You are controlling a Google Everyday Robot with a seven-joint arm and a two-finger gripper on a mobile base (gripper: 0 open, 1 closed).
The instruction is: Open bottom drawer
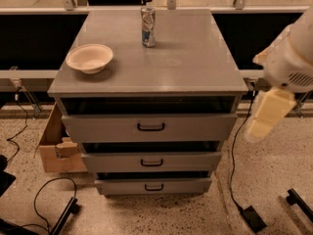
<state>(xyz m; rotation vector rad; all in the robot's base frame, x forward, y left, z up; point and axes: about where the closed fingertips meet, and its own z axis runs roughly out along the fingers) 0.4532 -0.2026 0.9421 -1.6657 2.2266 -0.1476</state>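
The grey cabinet (195, 65) stands in the middle of the camera view with three drawers. The bottom drawer (122, 186) is the lowest one, a flat grey front with a small black loop handle (154, 187); its front sits close in under the drawer above, with a dark gap over it. My gripper (260, 124) hangs at the right edge of the view, to the right of the cabinet at about the height of the top drawer (98, 127). It is well apart from the bottom drawer and touches nothing.
On the cabinet top are a pale bowl (90, 58) at the left and a drink can (148, 27) at the back. A cardboard box (54, 148) sits on the floor at the left. Cables (46, 199) and a power brick (253, 218) lie on the speckled floor.
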